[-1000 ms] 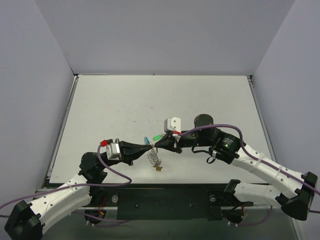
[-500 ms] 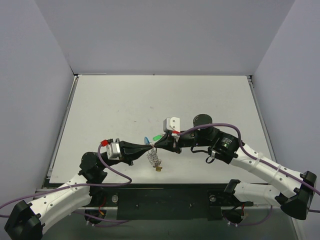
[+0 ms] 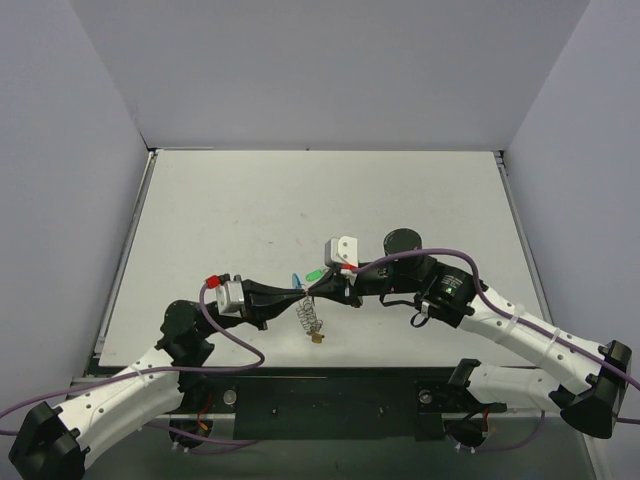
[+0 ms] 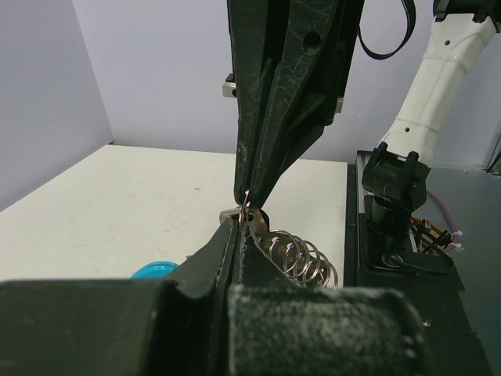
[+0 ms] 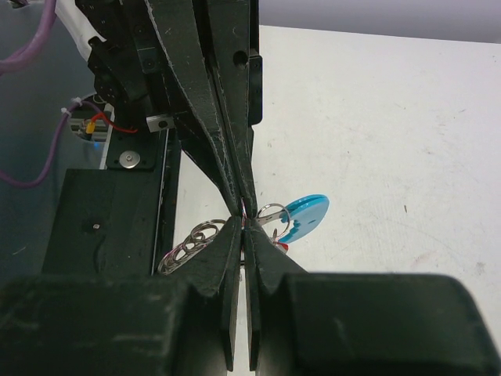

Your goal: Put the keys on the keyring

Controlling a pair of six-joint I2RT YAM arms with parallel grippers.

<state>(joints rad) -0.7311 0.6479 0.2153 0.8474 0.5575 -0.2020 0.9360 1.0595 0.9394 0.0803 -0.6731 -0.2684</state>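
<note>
The keyring (image 3: 310, 314), a silvery wire coil, hangs between both grippers well above the table, with a yellow tag (image 3: 318, 338) under it. My left gripper (image 3: 303, 293) and right gripper (image 3: 313, 290) meet tip to tip, and both are shut on a thin loop of its wire. In the left wrist view, my left gripper (image 4: 243, 223) pinches the wire, with the coil (image 4: 301, 258) to its right. In the right wrist view, my right gripper (image 5: 245, 223) pinches it beside a blue tag (image 5: 305, 215). A green tag (image 3: 314, 274) sits by the right fingertips. Its key is hidden.
The white table (image 3: 250, 200) stretches away behind the grippers, with purple walls on three sides. The table's near edge and the dark base plate (image 3: 330, 400) lie well below the hanging coil. The blue tag (image 3: 294, 279) sticks out on the far side of the left fingertips.
Both grippers have stayed in place, still pinched on the keyring. The coil hangs much as before.
</note>
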